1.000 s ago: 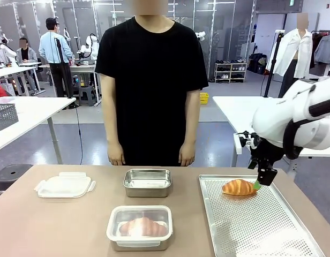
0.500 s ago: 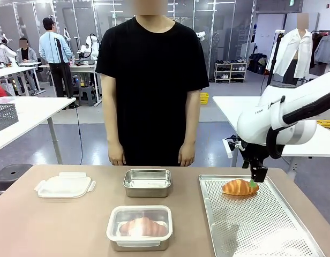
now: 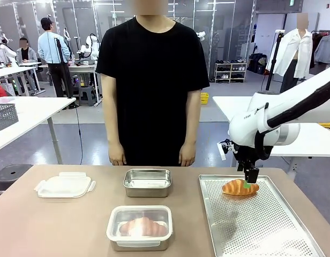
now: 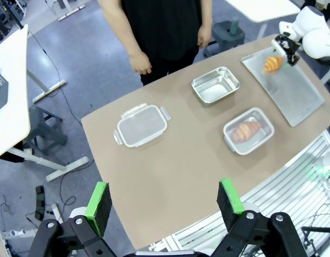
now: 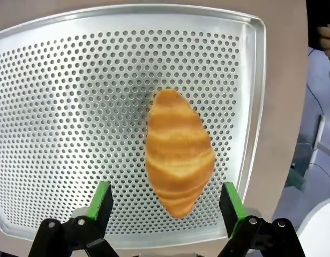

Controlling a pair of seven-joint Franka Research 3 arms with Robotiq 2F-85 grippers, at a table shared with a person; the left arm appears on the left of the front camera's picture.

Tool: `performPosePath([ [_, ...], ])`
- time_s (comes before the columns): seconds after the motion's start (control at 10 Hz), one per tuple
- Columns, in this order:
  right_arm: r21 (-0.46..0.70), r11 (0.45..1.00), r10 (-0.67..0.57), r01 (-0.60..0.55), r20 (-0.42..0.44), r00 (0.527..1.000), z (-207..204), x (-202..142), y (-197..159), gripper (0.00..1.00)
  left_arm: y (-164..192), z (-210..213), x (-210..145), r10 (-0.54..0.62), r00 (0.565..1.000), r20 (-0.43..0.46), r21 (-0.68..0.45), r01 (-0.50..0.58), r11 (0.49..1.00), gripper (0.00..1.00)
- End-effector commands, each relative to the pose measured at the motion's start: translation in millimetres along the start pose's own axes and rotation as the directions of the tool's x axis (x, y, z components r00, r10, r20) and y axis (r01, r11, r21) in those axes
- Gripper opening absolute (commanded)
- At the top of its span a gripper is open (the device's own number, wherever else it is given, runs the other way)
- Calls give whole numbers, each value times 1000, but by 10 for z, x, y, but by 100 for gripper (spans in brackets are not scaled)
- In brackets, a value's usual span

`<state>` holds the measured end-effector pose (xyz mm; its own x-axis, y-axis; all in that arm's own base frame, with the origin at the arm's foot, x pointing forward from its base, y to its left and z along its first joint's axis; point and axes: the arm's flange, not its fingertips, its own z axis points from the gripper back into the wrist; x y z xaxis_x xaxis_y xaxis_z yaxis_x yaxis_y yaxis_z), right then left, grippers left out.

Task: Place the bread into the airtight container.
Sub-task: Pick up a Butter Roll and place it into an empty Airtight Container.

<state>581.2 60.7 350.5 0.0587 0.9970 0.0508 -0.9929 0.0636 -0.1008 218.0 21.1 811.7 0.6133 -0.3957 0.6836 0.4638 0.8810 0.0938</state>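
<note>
The bread, a golden croissant [image 3: 239,187] [image 5: 178,152] [image 4: 271,63], lies at the far end of the perforated metal tray [image 3: 261,230]. My right gripper [image 3: 251,179] [image 5: 166,206] hovers just above it, open, with one green pad on either side of the croissant's near end. An empty steel airtight container [image 3: 148,182] [image 4: 215,84] stands open at the table's middle, and its clear lid [image 3: 65,185] [image 4: 142,125] lies apart at the left. My left gripper [image 4: 164,201] is open, high above the table's near edge.
A second container [image 3: 140,227] [image 4: 248,130] with a croissant inside stands at the front centre under a clear lid. A person in black stands at the far side, hands down by their sides [image 3: 115,158]. Bare tabletop lies between the containers and at the front left.
My right arm has swung left and inward over the tray, bringing its open gripper from the croissant's right end to directly above it. Nothing else has moved.
</note>
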Motion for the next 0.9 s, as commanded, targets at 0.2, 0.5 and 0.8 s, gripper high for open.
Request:
performPosePath([
  [0.2,55,998,-15,14,15,1000,-235,41,-211,100,-4,5,8,-1,1000,0,2,1,1000,100],
  [0.5,85,996,-42,40,11,999,-379,30,-282,100,-4,5,8,-1,1000,0,2,1,1000,100],
  [0.8,76,996,-57,56,17,998,-479,-37,-365,100,-4,5,8,-1,1000,0,2,1,1000,100],
])
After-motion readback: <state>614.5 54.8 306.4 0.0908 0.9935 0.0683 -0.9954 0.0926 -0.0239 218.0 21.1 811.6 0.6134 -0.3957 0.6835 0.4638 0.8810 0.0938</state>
